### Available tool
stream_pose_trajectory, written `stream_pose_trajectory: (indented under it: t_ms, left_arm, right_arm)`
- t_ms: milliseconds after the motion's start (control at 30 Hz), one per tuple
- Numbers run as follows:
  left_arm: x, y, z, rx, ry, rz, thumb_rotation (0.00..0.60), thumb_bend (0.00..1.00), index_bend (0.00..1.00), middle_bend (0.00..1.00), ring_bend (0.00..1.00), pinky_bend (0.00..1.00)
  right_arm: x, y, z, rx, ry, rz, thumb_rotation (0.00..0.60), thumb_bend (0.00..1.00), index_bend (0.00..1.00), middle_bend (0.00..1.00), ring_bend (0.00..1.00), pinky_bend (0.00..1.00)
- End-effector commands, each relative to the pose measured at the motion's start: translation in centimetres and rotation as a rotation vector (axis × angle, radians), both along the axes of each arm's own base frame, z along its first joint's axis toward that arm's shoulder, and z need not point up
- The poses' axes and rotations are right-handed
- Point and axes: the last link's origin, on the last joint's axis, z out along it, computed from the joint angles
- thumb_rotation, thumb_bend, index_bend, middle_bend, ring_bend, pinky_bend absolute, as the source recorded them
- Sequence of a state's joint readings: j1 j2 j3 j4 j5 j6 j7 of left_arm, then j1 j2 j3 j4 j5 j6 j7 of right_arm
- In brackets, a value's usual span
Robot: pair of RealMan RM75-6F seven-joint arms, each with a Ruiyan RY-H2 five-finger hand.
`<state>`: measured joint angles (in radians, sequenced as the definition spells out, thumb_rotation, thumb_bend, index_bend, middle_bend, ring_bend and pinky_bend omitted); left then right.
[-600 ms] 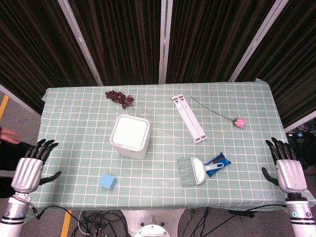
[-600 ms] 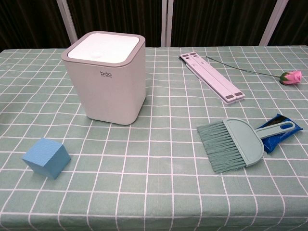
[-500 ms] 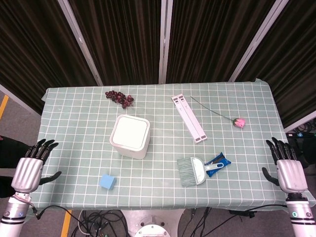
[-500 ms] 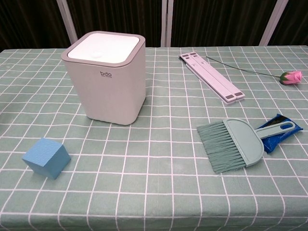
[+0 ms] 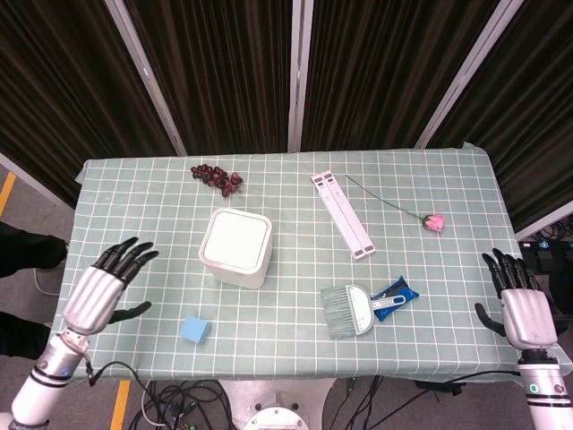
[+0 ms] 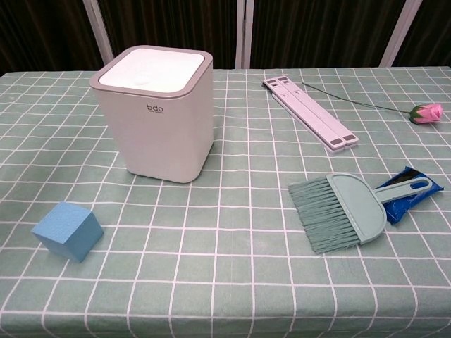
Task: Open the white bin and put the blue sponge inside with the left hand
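White bin [image 5: 236, 247] lid down; blue sponge [image 5: 195, 330] nearby — left hand [image 5: 97, 294] spread, empty.

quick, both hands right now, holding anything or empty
Left hand: open, fingers apart, holding nothing.
Right hand: open, holding nothing.

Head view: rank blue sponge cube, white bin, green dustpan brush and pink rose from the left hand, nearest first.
From the left hand:
1. Blue sponge cube, just to its right, near the front edge.
2. White square bin, mid-table, lid closed.
3. Green dustpan brush, right of centre.
4. Pink rose, far right.
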<state>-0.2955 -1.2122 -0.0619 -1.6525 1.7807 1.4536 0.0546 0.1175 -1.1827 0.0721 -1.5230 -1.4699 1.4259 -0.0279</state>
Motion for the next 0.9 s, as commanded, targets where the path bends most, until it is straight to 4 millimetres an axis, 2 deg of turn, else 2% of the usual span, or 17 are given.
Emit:
stream_pose_trajectory:
  t_ms: [33, 167, 367, 567, 733, 900]
  left_arm:
    - [3.9, 1.6, -1.6, -0.063, 0.024, -0.112, 0.6, 0.09, 0.16, 0.14, 0.06, 0.21]
    - [6.1, 2.9, -3.5, -0.099, 0.058, -0.165, 0.6, 0.09, 0.16, 0.14, 0.05, 0.2]
    - [7.5, 4.5, -5.9, -0.159, 0.12, -0.174, 0.6, 0.09, 0.15, 0.14, 0.04, 0.18]
    - [7.4, 5.6, -7.8, -0.21, 0.166, -0.143, 0.6, 0.09, 0.15, 0.15, 0.04, 0.18]
    - [6.8, 5.5, -8.7, -0.231, 0.198, -0.123, 0.6, 0.09, 0.15, 0.24, 0.04, 0.18]
    - [6.4, 5.3, -8.8, -0.231, 0.224, -0.12, 0.6, 0.09, 0.15, 0.29, 0.04, 0.17]
  right_arm:
    - [-0.1, 0.0, 0.0, -0.001, 0.002, -0.005, 0.6, 0.23, 0.0, 0.0, 0.0, 0.0]
    - [-0.3, -0.1, 0.0, -0.003, -0.001, -0.01, 0.6, 0.23, 0.0, 0.0, 0.0, 0.0]
    - [-0.9, 0.0, -0.1, -0.003, -0.005, -0.025, 0.6, 0.23, 0.0, 0.0, 0.0, 0.0]
    - [-1.4, 0.0, -0.1, -0.006, -0.014, -0.032, 0.6, 0.23, 0.0, 0.0, 0.0, 0.0]
    - [-1.6, 0.0, 0.1, -0.014, -0.016, -0.031, 0.6, 0.23, 0.0, 0.0, 0.0, 0.0]
    - [-1.7, 0.0, 0.0, -0.011, -0.019, -0.029, 0.6, 0.23, 0.0, 0.0, 0.0, 0.0]
